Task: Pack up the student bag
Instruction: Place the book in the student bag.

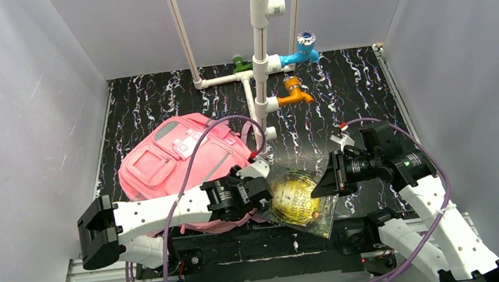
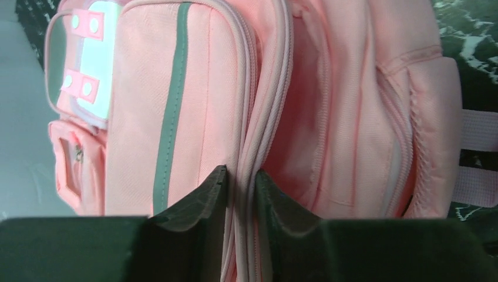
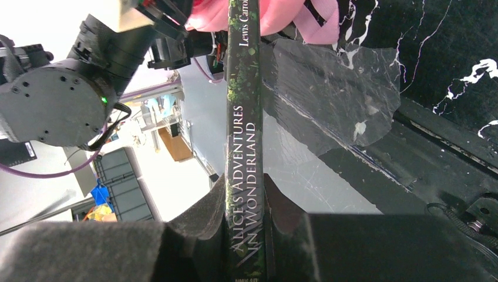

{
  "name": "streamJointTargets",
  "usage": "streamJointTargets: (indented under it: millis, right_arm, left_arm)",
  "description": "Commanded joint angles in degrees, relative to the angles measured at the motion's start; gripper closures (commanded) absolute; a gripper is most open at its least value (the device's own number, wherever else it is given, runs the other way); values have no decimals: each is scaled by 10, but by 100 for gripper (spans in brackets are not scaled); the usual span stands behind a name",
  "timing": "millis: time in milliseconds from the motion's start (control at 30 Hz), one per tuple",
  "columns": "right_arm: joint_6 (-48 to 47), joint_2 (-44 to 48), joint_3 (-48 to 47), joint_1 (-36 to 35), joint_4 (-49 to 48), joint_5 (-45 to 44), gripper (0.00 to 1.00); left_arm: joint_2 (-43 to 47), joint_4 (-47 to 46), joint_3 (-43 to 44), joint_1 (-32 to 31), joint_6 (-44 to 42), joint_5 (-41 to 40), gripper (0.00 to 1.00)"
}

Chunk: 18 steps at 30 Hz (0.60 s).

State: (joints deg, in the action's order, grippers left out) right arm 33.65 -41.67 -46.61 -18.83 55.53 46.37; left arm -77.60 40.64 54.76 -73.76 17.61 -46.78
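Note:
The pink student bag (image 1: 171, 160) lies on its back at the left of the black marbled table, its main zip opening facing right. In the left wrist view my left gripper (image 2: 241, 176) is shut on the zip edge of the student bag (image 2: 147, 117), with the fabric pinched between both fingers. A dark green book (image 1: 303, 202) hangs tilted just right of the opening. My right gripper (image 1: 325, 178) holds its right edge. The right wrist view shows my right gripper (image 3: 245, 185) shut on the book's spine (image 3: 244, 88), which reads Alice's Adventures in Wonderland.
A white pipe stand (image 1: 261, 47) with a blue tap (image 1: 300, 53), an orange tap (image 1: 293, 97) and a green tap (image 1: 243, 64) rises at the back centre. Grey walls close in the left, right and back. A clear plastic sheet (image 3: 335, 88) lies on the table below the book.

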Motion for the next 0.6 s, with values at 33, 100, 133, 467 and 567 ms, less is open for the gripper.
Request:
streamJointTargets:
  millis: [33,100,133,467,567]
  right_arm:
    - [-10,0,-40,-2,9,38,99]
    - [13,1,-33,-2,-11,57,99]
    - [38,2,-24,-2,-35,72,99]
    - [272,-55,2,-146,-342,33,99]
    - [378,-67,33,-193,-472,-30,99]
  left_arm:
    - [90,88,48,8,22,-61,94]
    - [150,68,55,15,31,-31,100]
    - [181,51,53,20,30,-12,100]
    - [304,-3,47,44,54,80,100]
    - [306,-2,48,44,64,85,100]
